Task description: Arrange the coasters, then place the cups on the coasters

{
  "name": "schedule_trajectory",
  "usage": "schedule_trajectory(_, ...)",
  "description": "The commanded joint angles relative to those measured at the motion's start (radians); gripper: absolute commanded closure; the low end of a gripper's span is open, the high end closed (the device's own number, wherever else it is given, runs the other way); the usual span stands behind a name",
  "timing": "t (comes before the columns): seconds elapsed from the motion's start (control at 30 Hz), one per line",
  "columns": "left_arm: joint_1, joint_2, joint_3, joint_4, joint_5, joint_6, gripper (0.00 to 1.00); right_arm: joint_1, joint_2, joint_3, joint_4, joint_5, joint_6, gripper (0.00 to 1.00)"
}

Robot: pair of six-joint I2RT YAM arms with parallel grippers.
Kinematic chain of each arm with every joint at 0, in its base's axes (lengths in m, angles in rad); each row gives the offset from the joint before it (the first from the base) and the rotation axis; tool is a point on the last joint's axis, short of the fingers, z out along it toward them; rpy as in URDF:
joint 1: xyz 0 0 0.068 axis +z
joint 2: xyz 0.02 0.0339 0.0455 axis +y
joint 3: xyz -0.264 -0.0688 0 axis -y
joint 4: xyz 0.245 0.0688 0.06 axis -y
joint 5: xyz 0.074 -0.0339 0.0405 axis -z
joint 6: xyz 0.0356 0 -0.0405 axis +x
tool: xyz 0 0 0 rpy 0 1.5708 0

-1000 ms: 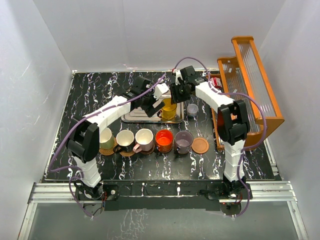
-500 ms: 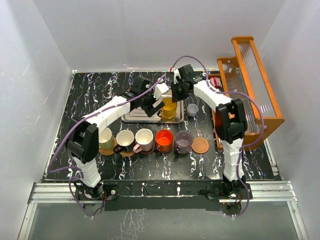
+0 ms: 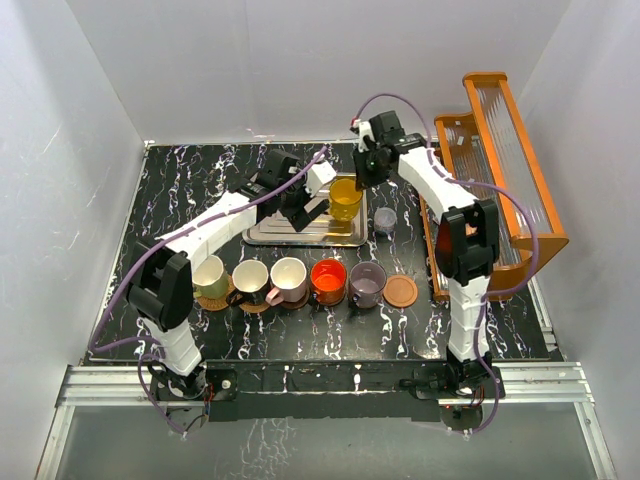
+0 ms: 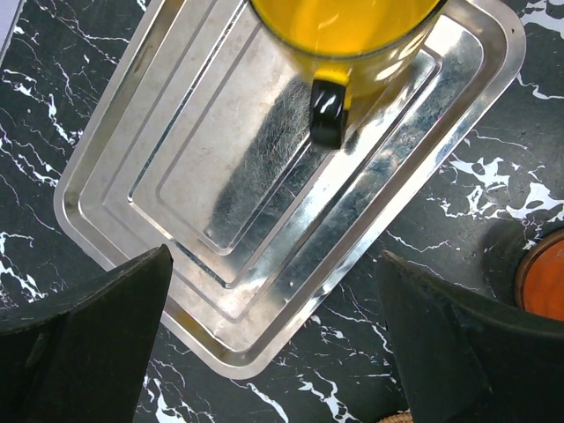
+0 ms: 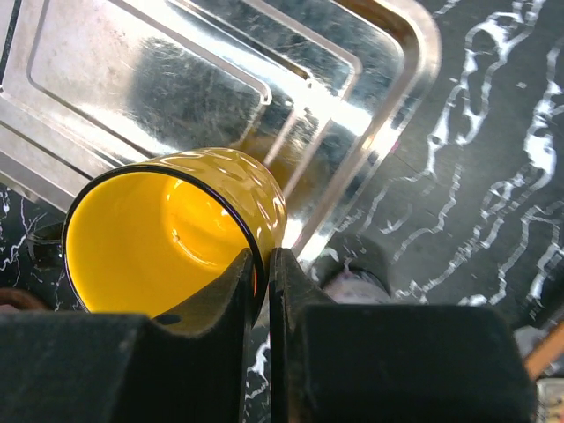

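My right gripper (image 5: pixel 263 282) is shut on the rim of the yellow-orange cup (image 5: pixel 167 238), one finger inside and one outside. The cup (image 3: pixel 346 198) hangs tilted above the right end of the steel tray (image 3: pixel 285 236). My left gripper (image 3: pixel 305 208) stands open over the tray, nothing between its fingers (image 4: pixel 88 344); the cup (image 4: pixel 344 26) and its black handle show just ahead of it. Five cups sit in a row on coasters: cream-yellow (image 3: pixel 210 275), black (image 3: pixel 250 277), pink (image 3: pixel 288 277), red-orange (image 3: pixel 328 279), purple-grey (image 3: pixel 367 282). One reddish coaster (image 3: pixel 401 291) lies bare at the row's right end.
A small lidded jar (image 3: pixel 384 219) stands right of the tray, below the held cup. An orange wooden rack (image 3: pixel 500 160) runs along the table's right side. White walls close in the black marble table (image 3: pixel 180 180) on three sides.
My right gripper has shut on the yellow-orange cup's rim and lifted it up and back off the tray. The left gripper stays open, about where it was.
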Motion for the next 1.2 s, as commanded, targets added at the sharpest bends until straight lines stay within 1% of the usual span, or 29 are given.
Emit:
schedule_trajectory(0.0,-0.002,-0.069,-0.003,-0.023,-0.007,-0.010,0.01,-0.067,-0.170,0.058,-0.017,-0.051,-0.024,1.00)
schedule_trajectory(0.1,-0.001,-0.076,-0.004,-0.024,-0.013,-0.013,0.01,-0.113,-0.249,0.003,-0.043,-0.054,-0.057,1.00)
schedule_trajectory(0.2,0.002,-0.084,-0.008,-0.022,-0.017,-0.020,0.01,-0.161,-0.339,-0.087,-0.069,-0.055,-0.109,1.00)
schedule_trajectory(0.37,0.014,-0.087,-0.001,-0.024,-0.015,-0.032,0.01,-0.246,-0.481,-0.219,-0.159,-0.062,-0.226,1.00)
schedule_trajectory(0.5,0.023,-0.087,0.009,-0.030,-0.011,-0.040,0.01,-0.297,-0.581,-0.330,-0.197,-0.054,-0.319,1.00)
schedule_trajectory(0.7,0.029,-0.084,0.023,-0.038,-0.008,-0.047,0.01,-0.315,-0.682,-0.490,-0.214,-0.034,-0.441,1.00)
schedule_trajectory(0.87,0.030,-0.084,0.024,-0.038,-0.009,-0.047,0.01,-0.316,-0.751,-0.598,-0.188,-0.051,-0.543,1.00)
schedule_trajectory(1.07,0.031,-0.091,0.016,-0.033,-0.006,-0.046,0.01,-0.314,-0.790,-0.698,-0.202,-0.155,-0.649,1.00)
schedule_trajectory(1.17,0.032,-0.091,0.018,-0.034,-0.007,-0.044,0.01,-0.314,-0.789,-0.732,-0.198,-0.202,-0.669,1.00)
